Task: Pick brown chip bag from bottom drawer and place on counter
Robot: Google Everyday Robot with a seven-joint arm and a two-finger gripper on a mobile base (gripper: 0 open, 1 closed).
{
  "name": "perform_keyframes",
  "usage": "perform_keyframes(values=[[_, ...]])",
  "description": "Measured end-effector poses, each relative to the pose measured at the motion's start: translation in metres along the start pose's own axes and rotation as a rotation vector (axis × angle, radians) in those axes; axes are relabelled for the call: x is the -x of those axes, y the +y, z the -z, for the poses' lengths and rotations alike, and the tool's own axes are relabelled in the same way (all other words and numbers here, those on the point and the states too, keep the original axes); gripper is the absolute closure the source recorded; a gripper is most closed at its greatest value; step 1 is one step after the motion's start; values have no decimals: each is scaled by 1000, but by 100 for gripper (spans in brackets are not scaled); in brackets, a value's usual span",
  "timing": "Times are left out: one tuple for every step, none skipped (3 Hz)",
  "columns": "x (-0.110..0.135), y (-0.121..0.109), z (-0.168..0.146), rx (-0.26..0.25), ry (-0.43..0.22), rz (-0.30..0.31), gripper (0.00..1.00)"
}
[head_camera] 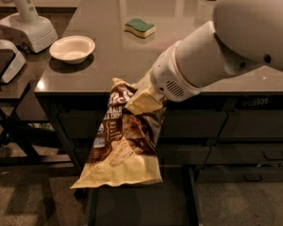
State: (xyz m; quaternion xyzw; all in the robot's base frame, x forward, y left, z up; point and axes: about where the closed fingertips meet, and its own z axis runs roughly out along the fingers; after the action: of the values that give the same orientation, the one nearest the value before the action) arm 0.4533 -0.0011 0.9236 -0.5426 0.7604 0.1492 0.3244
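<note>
Dark bottom drawer (pixel 146 206) — open, lowest. Crinkly brown chip bag (pixel 125 145): hanging above it, just under the counter (pixel 132 60) edge. Two-finger gripper (pixel 142 99): clamped on the bag's top. Risk — slack bag snagging that edge, or slipping from the pinch.

Kitchen: stone counter (pixel 188 51), bowl (pixel 72 48), sponge (pixel 139 27), drawers (pixel 193 124); claw (pixel 141 100) at counter's edge.

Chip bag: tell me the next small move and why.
Probably lift straight up. The gripper grips the chip bag near its top, and most of the bag hangs below the counter edge, above the open drawer; it must clear that edge first.
</note>
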Motion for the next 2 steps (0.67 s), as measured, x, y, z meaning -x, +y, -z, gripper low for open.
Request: perform_keyframes(values=[[0, 0, 0, 0, 0, 0, 100], [8, -32, 4, -1, -23, -16, 100]])
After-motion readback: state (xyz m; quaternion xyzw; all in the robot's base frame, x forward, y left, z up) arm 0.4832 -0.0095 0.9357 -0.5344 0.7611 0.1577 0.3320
